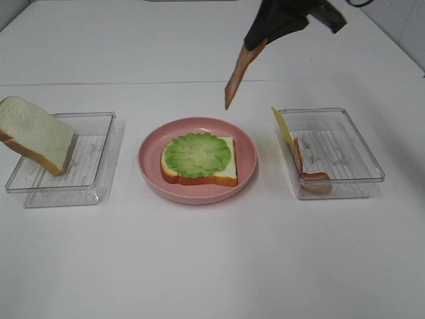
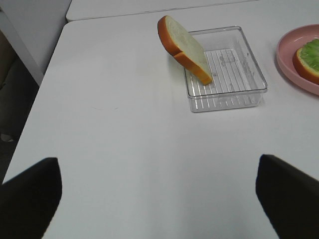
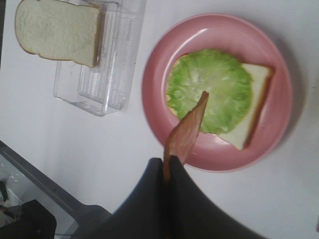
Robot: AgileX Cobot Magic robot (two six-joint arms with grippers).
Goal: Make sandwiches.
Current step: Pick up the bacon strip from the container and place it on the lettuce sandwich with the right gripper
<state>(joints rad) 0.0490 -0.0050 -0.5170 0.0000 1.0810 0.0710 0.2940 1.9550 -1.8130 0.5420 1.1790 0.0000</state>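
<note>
A pink plate (image 1: 149, 174) in the middle of the table holds a white bread slice (image 1: 229, 171) with a round green lettuce leaf (image 1: 197, 155) on top. My right gripper (image 1: 255, 45) hangs high above the plate's far side, shut on a reddish-brown bacon strip (image 1: 236, 80) that dangles down; in the right wrist view the bacon strip (image 3: 185, 134) points at the lettuce leaf (image 3: 209, 89). Another bread slice (image 1: 34, 133) leans on the left clear tray (image 1: 93, 183). My left gripper (image 2: 159, 194) is open over bare table near that tray (image 2: 224, 94), holding nothing.
The right clear tray (image 1: 345, 143) holds a yellow cheese slice (image 1: 283, 127) leaning on its left wall and another bacon piece (image 1: 307, 169). White table extends all round the plate and trays.
</note>
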